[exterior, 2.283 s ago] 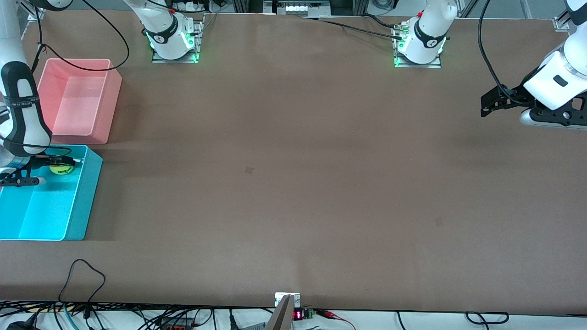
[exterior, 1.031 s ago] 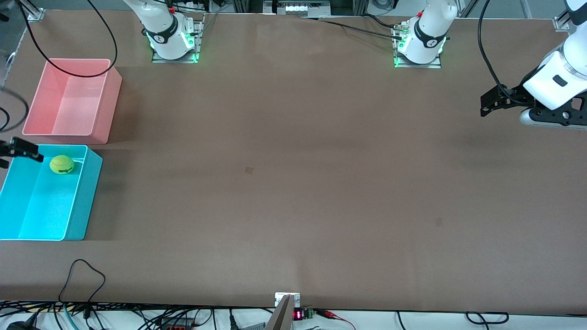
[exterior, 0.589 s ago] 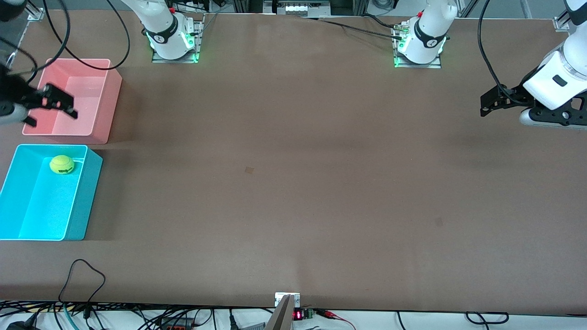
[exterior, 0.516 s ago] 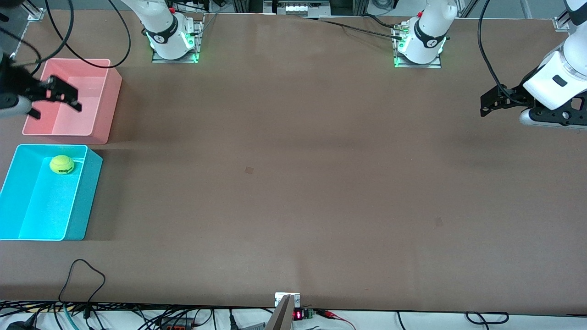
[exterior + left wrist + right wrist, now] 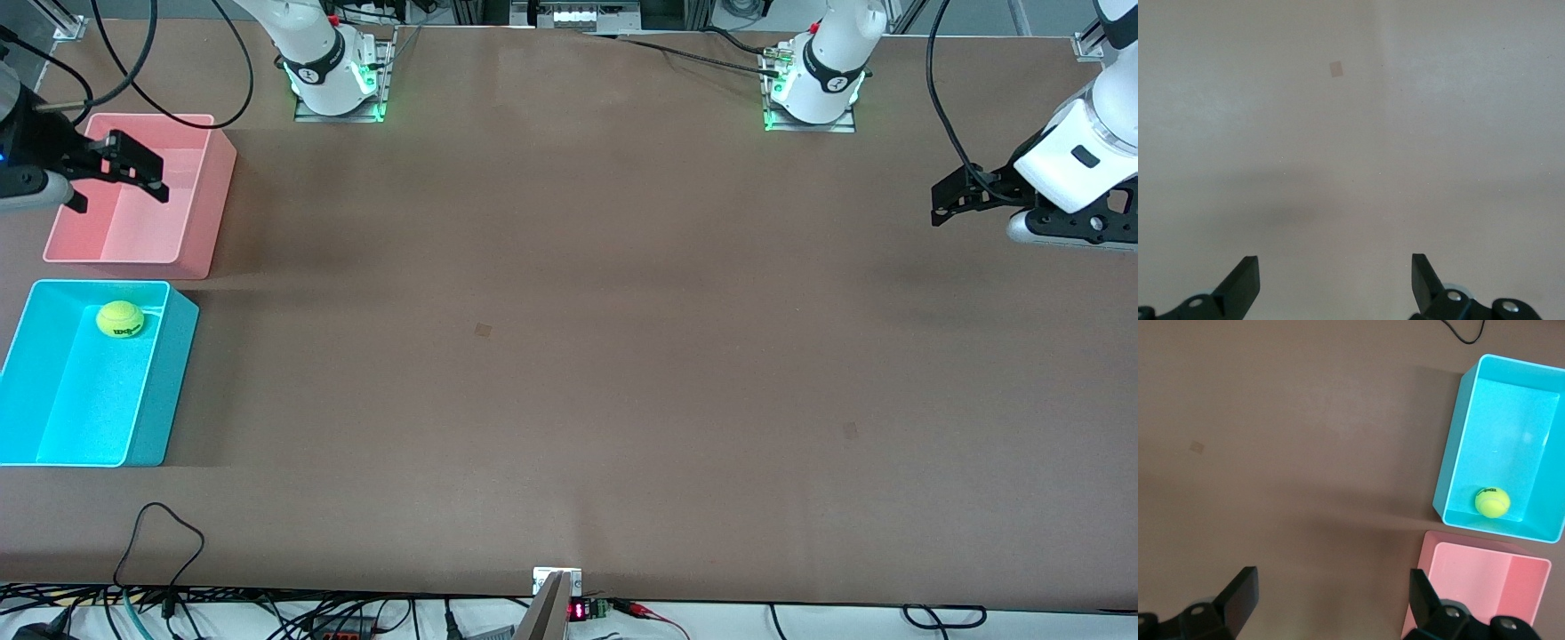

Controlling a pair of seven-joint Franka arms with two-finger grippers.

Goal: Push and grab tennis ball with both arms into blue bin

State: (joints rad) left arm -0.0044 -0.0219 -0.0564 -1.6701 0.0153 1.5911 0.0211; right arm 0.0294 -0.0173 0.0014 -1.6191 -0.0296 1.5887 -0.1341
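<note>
The tennis ball (image 5: pixel 120 319) lies inside the blue bin (image 5: pixel 171 378), at the bin's end farthest from the front camera. Nothing touches it. My right gripper (image 5: pixel 117 184) is open and empty, up in the air over bare table beside the pink bin (image 5: pixel 209 209). In the right wrist view the ball (image 5: pixel 1491 502) sits in the blue bin (image 5: pixel 1451 463), well away from the open right gripper (image 5: pixel 1331 587). My left gripper (image 5: pixel 936 206) is open and empty, waiting over the table at the left arm's end. The left wrist view shows its open gripper (image 5: pixel 1335 277) over bare table.
The pink bin (image 5: pixel 1485 577) stands empty right beside the blue bin, farther from the front camera. A black cable loop (image 5: pixel 160 533) lies on the table near the front edge. Both arm bases (image 5: pixel 338 76) stand along the table's edge farthest from the front camera.
My right gripper has left the ball in the blue bin, risen out of it and moved over bare table beside the pink bin. The ball and the left arm have not moved.
</note>
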